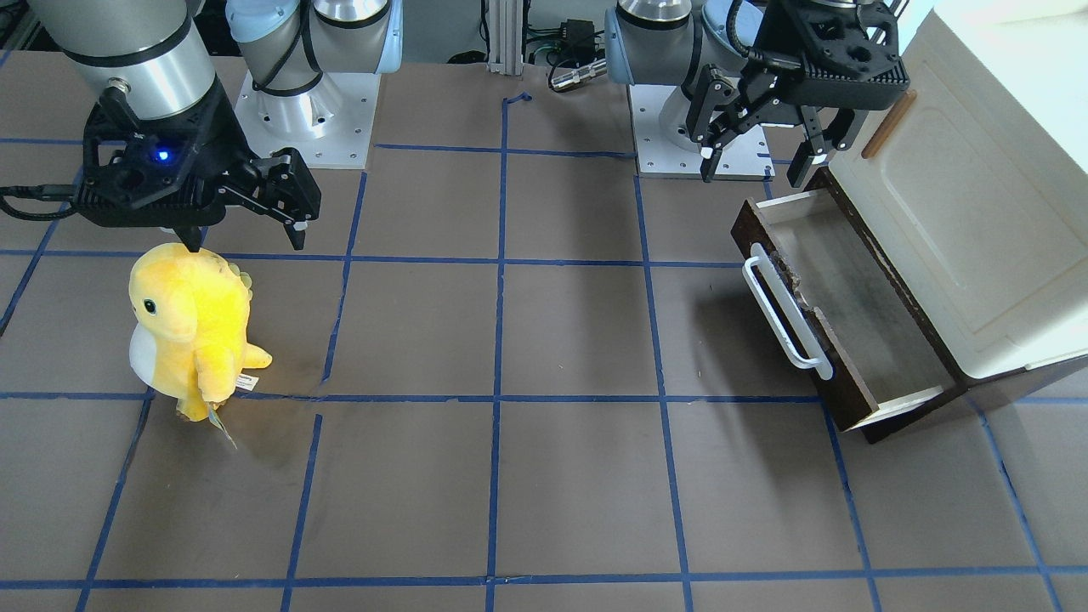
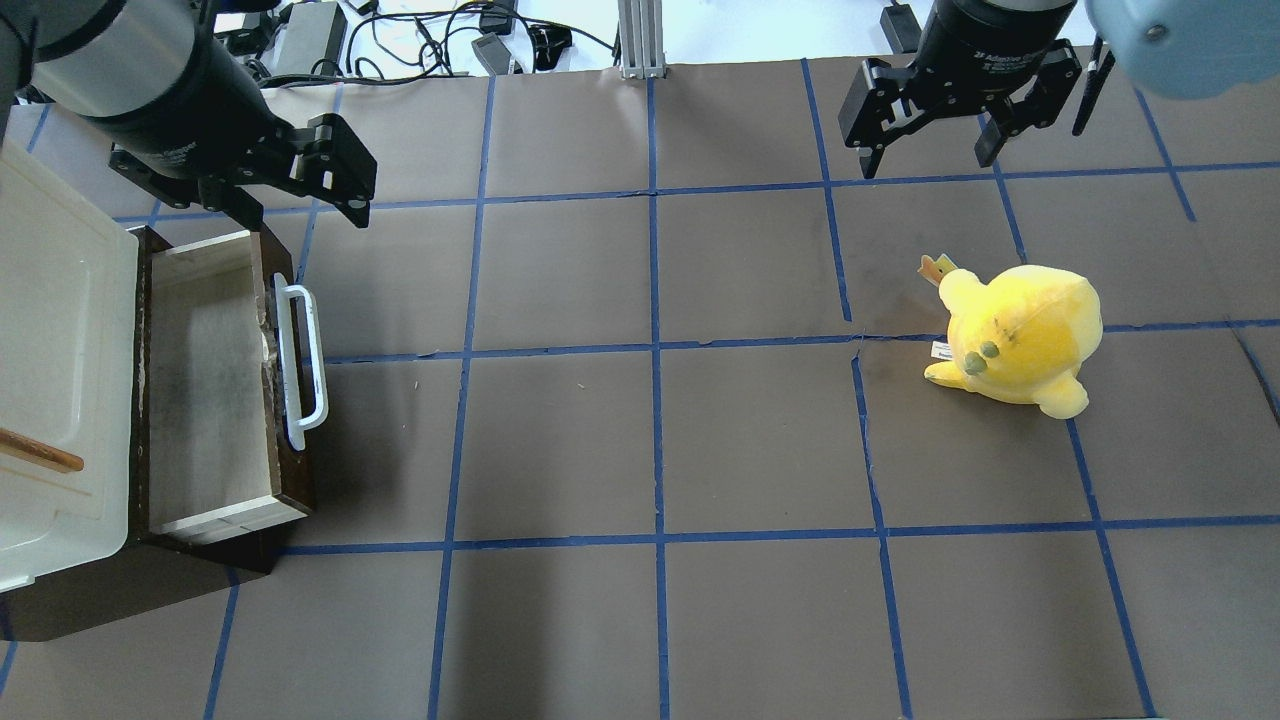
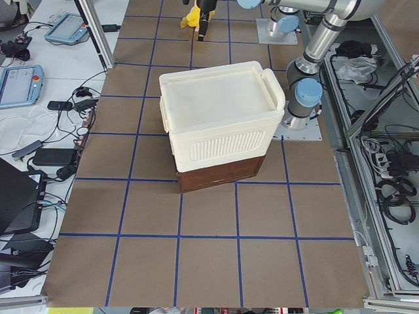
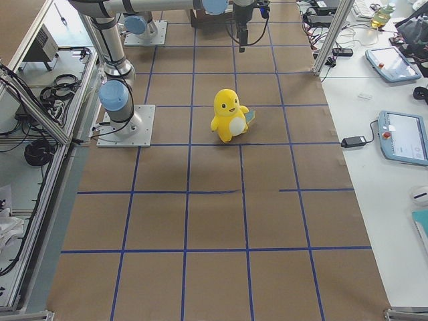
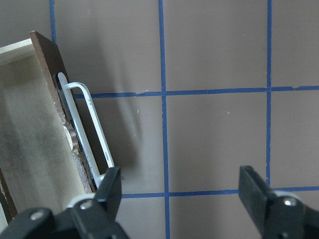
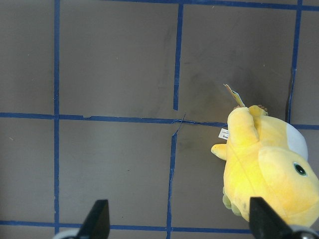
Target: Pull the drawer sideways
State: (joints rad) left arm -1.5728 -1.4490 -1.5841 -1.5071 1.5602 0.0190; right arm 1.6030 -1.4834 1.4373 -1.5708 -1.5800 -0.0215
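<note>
Brown desk (image 2: 650,450), blue tape grid. Wide shallow dark-brown-fronted wooden drawer (image 2: 205,380) stands open; left end effector (image 1: 755,170) spread beside long white bar handle (image 2: 300,350), gripping nothing: pull seemingly done.

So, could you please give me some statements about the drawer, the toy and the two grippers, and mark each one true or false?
1. The drawer is pulled out of the cabinet. True.
2. The left gripper is shut on the white handle. False: it is open and holds nothing.
3. The yellow toy lies inside the drawer. False: it stands on the table, and the drawer looks empty.
4. The right gripper is open. True.
</note>
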